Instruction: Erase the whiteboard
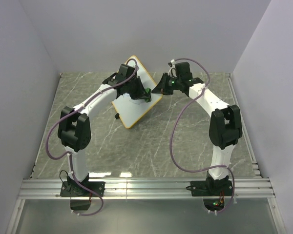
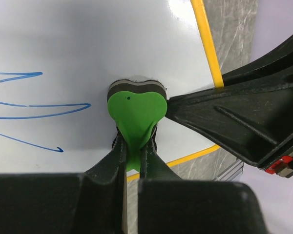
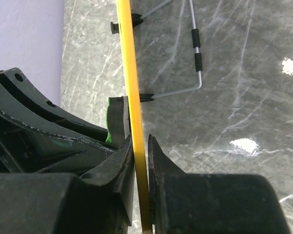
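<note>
With the whiteboard (image 1: 136, 106) propped at the table's (image 1: 151, 151) far middle, your right gripper (image 3: 140, 151) pinching its yellow rim (image 3: 129, 73) and your left gripper (image 2: 135, 146) clamping the green eraser (image 2: 136, 109) on its face, sweep next across the blue scribbles (image 2: 34, 105).

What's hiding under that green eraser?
The eraser, pinched in the left pincer, rests against the whiteboard. Blue scribbles show beside it. Whether any ink lies right under the eraser is covered.

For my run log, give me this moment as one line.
left fingers shut on eraser | right fingers shut on whiteboard edge | eraser against whiteboard face | blue scribbles present
</note>
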